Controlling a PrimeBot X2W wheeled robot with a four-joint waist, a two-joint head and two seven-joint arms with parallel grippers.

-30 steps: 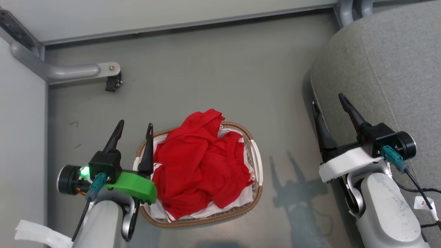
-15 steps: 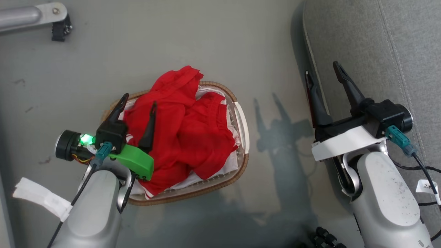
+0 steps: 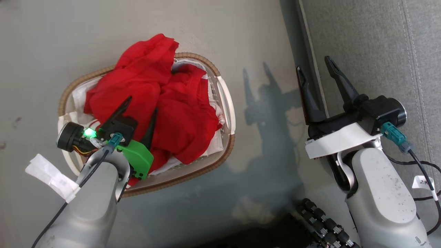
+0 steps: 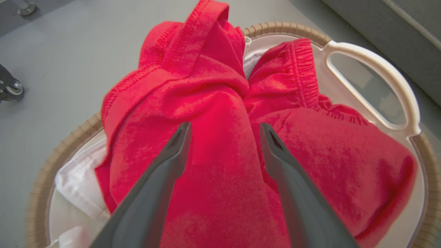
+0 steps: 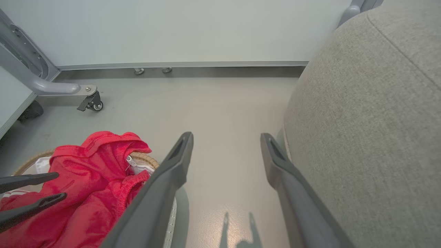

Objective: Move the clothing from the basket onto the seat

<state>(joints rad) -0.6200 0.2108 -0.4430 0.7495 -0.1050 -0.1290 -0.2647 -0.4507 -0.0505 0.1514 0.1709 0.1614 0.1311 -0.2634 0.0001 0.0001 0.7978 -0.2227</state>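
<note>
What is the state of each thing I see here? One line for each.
basket, upright on the floor, full
clothing, heaped in the basket, one fold over its rim
left end effector, open, above the clothing
right end effector, open, holding nothing, beside the seat

My head camera looks steeply down on the basket (image 3: 196, 57) and the edge of the seat (image 3: 372, 41). My left wrist camera sits close above the clothing (image 4: 220, 193), while my right wrist camera looks low across the floor (image 5: 220, 103); all three share the basket.
</note>
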